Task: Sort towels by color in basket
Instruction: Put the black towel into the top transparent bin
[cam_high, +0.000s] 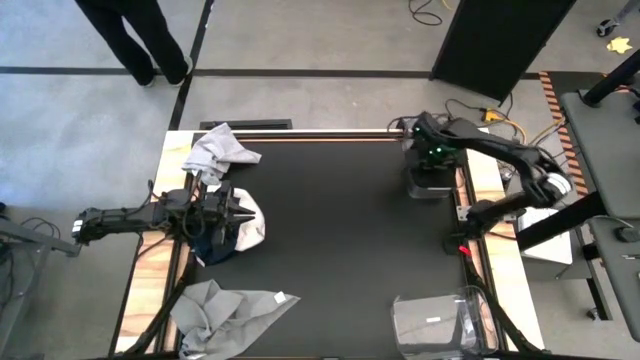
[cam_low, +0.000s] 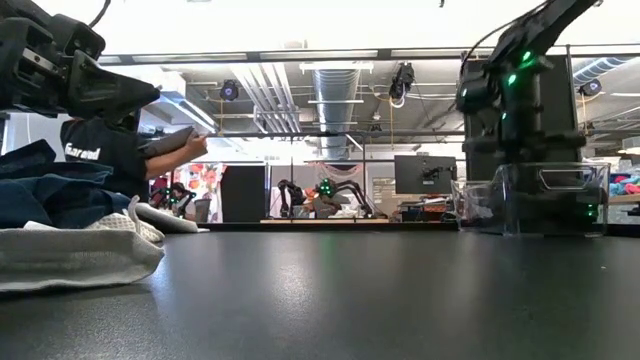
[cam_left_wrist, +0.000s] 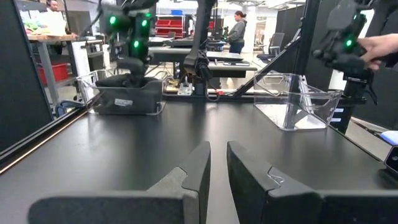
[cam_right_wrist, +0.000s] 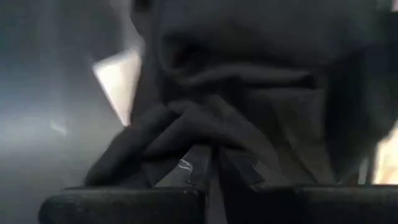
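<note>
My right gripper (cam_right_wrist: 210, 155) points steeply down into the clear basket (cam_high: 432, 188) at the table's far right. It is shut amid a black towel (cam_right_wrist: 249, 93) that fills the right wrist view. At the left, my left gripper (cam_left_wrist: 217, 152) is level over a pile of a white towel (cam_high: 255, 228) and a dark navy towel (cam_high: 213, 247). Its fingers are nearly together with nothing between them. One grey towel (cam_high: 220, 152) lies at the far left edge. More grey cloth (cam_high: 228, 310) lies at the near left. My right gripper comes at the black towel from above, slanting down into the basket. Folds of the cloth gather at its fingertips (cam_right_wrist: 198, 134) and seem pinched there at the free ends; I cannot tell how many layers. The towel rests inside the basket.
A second clear basket (cam_high: 442, 322) stands at the near right corner. The black mat (cam_high: 340, 250) between the towel pile and the baskets is bare. A person's legs (cam_high: 140, 40) show beyond the far edge, and a hand (cam_left_wrist: 380, 48) shows off the table's right side.
</note>
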